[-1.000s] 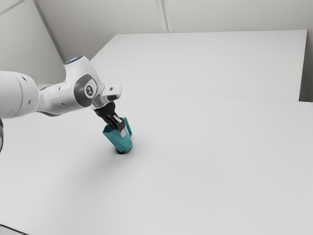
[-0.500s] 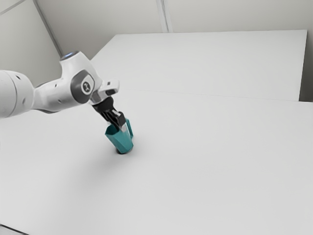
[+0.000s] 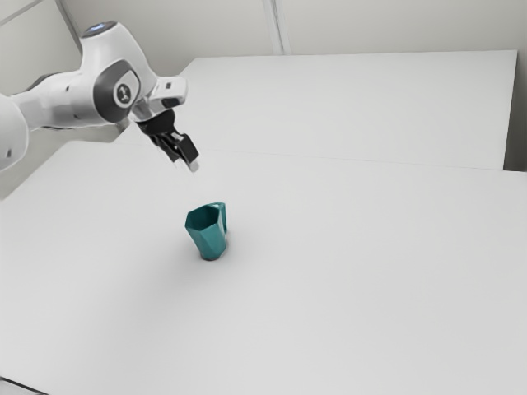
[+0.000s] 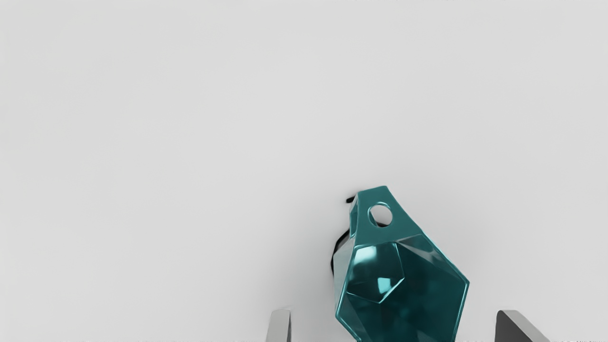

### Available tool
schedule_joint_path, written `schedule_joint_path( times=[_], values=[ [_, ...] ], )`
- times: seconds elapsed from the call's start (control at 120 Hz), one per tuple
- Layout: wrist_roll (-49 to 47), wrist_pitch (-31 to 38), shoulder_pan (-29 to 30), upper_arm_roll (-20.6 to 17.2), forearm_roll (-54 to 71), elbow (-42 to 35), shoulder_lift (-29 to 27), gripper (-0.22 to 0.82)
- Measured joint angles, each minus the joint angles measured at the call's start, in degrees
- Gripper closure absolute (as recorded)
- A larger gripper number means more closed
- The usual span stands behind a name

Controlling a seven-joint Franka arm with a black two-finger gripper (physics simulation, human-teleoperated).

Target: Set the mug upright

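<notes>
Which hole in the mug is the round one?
The little hole in the top of the handle. The mug's big mouth has straight edges and corners instead.

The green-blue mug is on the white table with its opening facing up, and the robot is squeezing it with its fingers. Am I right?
Not quite: the gripper isn't squeezing the mug. The exterior view shows it up above, apart from the mug. The mug is on the white table, opening facing up, just as you said.

The mug [image 3: 211, 239] looks glossy and smooth, the table [image 3: 346, 280] smooth and matt.
</notes>
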Motion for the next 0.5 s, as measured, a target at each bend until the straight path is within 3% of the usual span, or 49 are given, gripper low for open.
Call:
schedule_joint_path(
  times=[0.35, 0.5],
  values=[
    [-3.04, -7.43, 7.31, -6.34, 5.38, 6.55, -3.30, 0.04],
    [-5.57, -11.55, 8.70, -7.05, 8.72, 10.41, -4.17, 0.03]
  ],
)
